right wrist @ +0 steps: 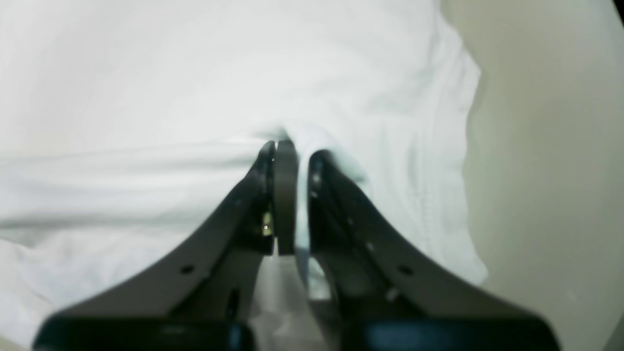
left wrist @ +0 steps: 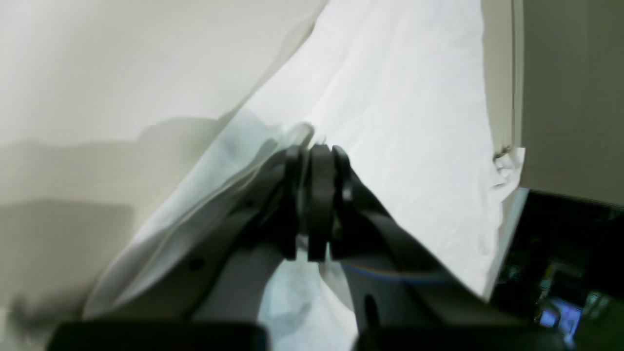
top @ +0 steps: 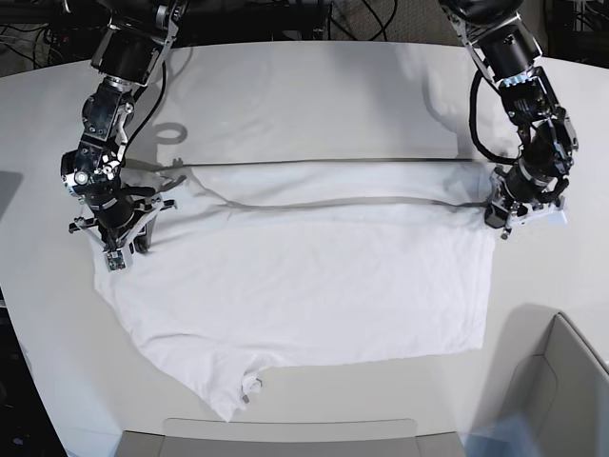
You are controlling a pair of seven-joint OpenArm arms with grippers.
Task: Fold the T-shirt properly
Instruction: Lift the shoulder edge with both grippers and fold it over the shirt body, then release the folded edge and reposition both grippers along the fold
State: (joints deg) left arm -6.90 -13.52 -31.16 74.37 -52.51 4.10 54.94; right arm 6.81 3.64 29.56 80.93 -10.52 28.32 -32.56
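Note:
The white T-shirt (top: 314, 286) lies spread on the white table (top: 314, 105), a crumpled sleeve end near the front edge. Its far hem is raised and pulled taut between both arms. On the right of the base view, my left gripper (top: 497, 214) is shut on one end of that hem. The left wrist view shows cloth (left wrist: 399, 122) bunched at the closed tips (left wrist: 317, 148). On the left of the base view, my right gripper (top: 128, 243) is shut on the other end. In the right wrist view a fold of fabric (right wrist: 195, 73) is pinched between the fingers (right wrist: 292, 148).
An open cardboard box (top: 561, 400) stands at the front right corner. A pale flat tray edge (top: 285, 433) runs along the table's front. Cables and dark equipment sit behind the table's far edge.

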